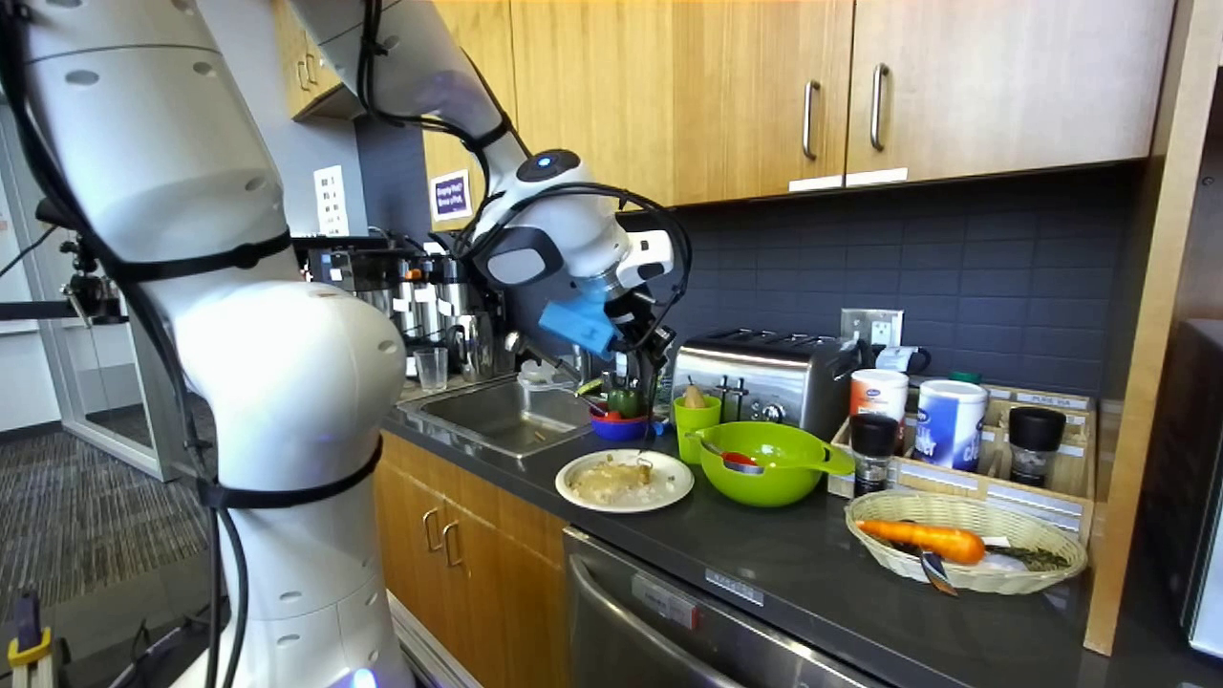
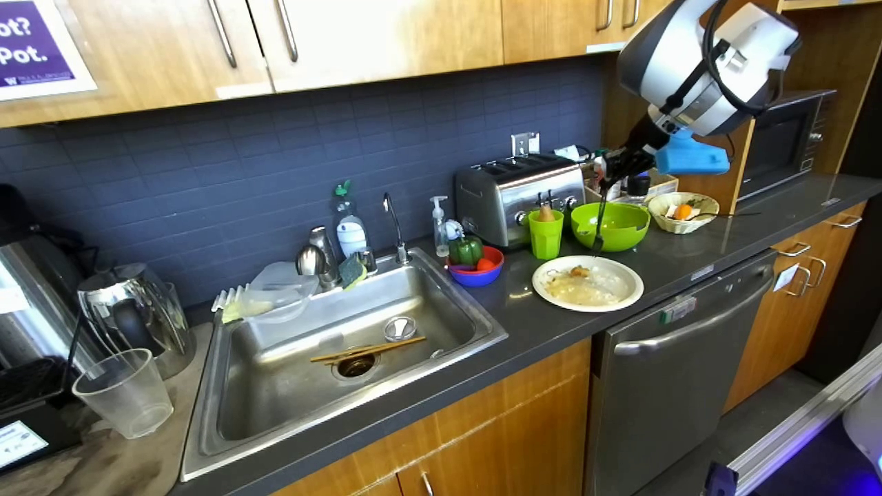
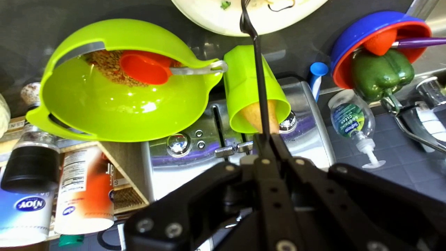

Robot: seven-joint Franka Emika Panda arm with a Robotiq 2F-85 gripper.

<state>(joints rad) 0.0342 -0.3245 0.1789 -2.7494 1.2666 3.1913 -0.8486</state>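
Note:
My gripper [image 3: 270, 137] is shut on a long, thin black utensil [image 3: 259, 80], whose handle passes between the fingertips. In an exterior view the utensil [image 2: 602, 210] hangs down from the gripper [image 2: 610, 176], its lower end near a white plate [image 2: 637, 286] smeared with food scraps. Whether it touches the plate I cannot tell. Behind the utensil in the wrist view is a lime-green cup [image 3: 244, 76] holding a tan, pear-like thing [image 3: 258, 116]. Beside it stands a green bowl [image 3: 125, 29] with brown grains and a red scoop [image 3: 148, 68].
A steel toaster [image 2: 520, 189] stands behind the cup. A blue-and-red bowl with a green pepper [image 2: 466, 251] sits by the sink [image 2: 475, 313]. A wicker basket with a carrot [image 1: 922, 540] and a box of canisters [image 1: 949, 420] are further along. Cabinets [image 1: 755, 96] hang above.

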